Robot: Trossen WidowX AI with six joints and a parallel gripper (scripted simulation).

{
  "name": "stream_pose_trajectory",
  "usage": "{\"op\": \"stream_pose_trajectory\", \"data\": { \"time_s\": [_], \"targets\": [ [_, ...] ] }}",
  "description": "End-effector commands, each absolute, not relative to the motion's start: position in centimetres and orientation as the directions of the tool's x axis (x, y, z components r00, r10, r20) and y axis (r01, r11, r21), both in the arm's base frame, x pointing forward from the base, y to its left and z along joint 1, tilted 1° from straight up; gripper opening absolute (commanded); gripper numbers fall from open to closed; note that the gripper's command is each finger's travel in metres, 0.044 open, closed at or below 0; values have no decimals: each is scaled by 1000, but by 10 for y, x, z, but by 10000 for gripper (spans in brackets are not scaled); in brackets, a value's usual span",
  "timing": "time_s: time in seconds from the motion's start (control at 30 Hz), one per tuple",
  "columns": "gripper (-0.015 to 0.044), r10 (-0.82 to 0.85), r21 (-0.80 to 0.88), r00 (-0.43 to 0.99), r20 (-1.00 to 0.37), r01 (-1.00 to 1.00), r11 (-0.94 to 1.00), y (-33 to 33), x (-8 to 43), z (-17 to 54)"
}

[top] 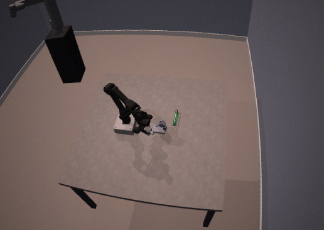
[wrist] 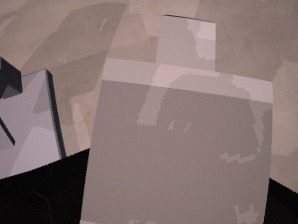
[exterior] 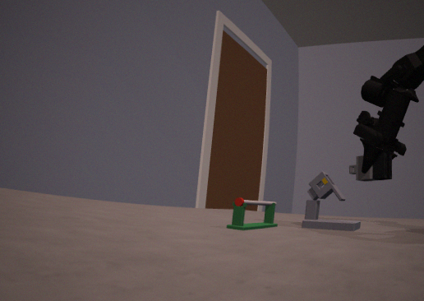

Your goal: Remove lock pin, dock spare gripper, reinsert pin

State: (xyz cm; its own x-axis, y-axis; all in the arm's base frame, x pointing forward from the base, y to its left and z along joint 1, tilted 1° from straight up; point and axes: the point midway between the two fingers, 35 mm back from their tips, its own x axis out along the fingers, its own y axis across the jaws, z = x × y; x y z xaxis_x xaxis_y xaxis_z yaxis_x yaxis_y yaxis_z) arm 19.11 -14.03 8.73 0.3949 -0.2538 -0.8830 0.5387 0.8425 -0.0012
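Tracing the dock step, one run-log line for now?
claw: shut on spare gripper | lock pin: on green stand | socket: spare undocked
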Motion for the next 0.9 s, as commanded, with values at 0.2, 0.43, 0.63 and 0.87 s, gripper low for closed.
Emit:
{"op": "stream_pose_trajectory", "data": {
  "time_s": [0.2,0.43,0.63,0.87],
  "targets": [
    [0,-166,12,326,-930,482,876,-122,202,91],
    [0,-98,21,252,-963,430,903,-105,209,95],
    [0,-49,25,181,-982,384,923,-91,214,98],
    [0,-2,27,91,-996,327,945,-73,219,102]
  ]
}}
